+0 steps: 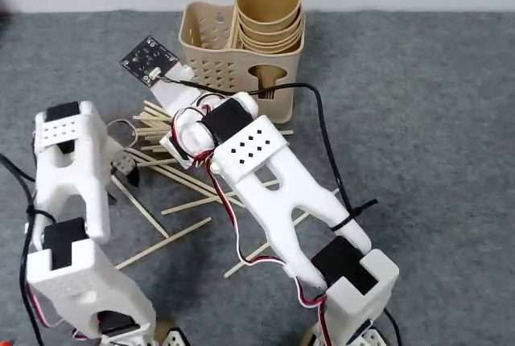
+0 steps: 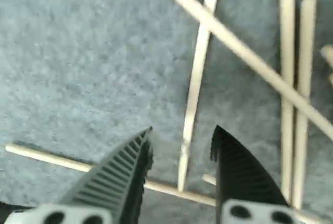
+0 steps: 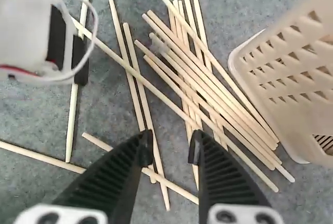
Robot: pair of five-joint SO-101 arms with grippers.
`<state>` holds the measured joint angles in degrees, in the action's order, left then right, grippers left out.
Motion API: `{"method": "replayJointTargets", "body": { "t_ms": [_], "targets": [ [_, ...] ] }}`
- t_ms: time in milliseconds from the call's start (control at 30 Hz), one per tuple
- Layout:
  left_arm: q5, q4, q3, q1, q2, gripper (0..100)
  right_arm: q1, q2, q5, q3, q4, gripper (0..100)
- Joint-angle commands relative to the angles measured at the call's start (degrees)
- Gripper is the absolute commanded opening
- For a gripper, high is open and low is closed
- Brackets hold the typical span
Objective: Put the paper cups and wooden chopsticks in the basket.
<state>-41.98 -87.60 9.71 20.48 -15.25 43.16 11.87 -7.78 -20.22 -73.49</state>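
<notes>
Paper cups (image 1: 268, 8) sit stacked in the basket (image 1: 213, 60). Wooden chopsticks (image 3: 208, 91) lie on the grey mat (image 1: 418, 121) beside it. The left gripper (image 2: 182, 138) is open over one stick, holding nothing. The right gripper (image 3: 170, 139) is open a little, empty.

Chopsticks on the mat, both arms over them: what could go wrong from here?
1. The left tool is open over one thin chopstick that crosses others; closing may catch two sticks or flick one away.
2. The right tool, also open, hangs close to the left tool over the same pile; the two arms could bump if both go in.
</notes>
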Motion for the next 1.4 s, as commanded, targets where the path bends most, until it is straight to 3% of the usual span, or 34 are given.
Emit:
{"method": "replayJointTargets", "body": {
  "t_ms": [0, 500, 700, 867, 1033, 1367],
  "targets": [
    [1.41, 1.85, 1.63, 0.53, -0.09, 18, -0.04, -2.15, 0.09, -0.53, 1.36, 13.3],
    [1.32, 5.54, 1.98, 0.53, -7.47, 17, -0.04, -1.89, 0.09, -0.53, 1.36, 13.4],
    [1.32, 5.54, 1.71, 0.53, -9.41, 1, -0.04, -1.89, 0.09, -0.53, 1.36, 13.4],
    [1.32, 5.45, 1.27, 0.26, -8.70, 1, -0.04, -1.89, 0.09, -0.53, 1.36, 13.4],
    [1.32, 4.57, -2.15, 0.53, -5.36, 1, -0.04, -1.89, 0.09, -0.53, 1.36, 13.4],
    [1.58, -7.74, -23.34, -1.93, 13.71, 1, -0.04, -2.24, 0.09, -0.53, 1.36, 13.3]
  ]
}}
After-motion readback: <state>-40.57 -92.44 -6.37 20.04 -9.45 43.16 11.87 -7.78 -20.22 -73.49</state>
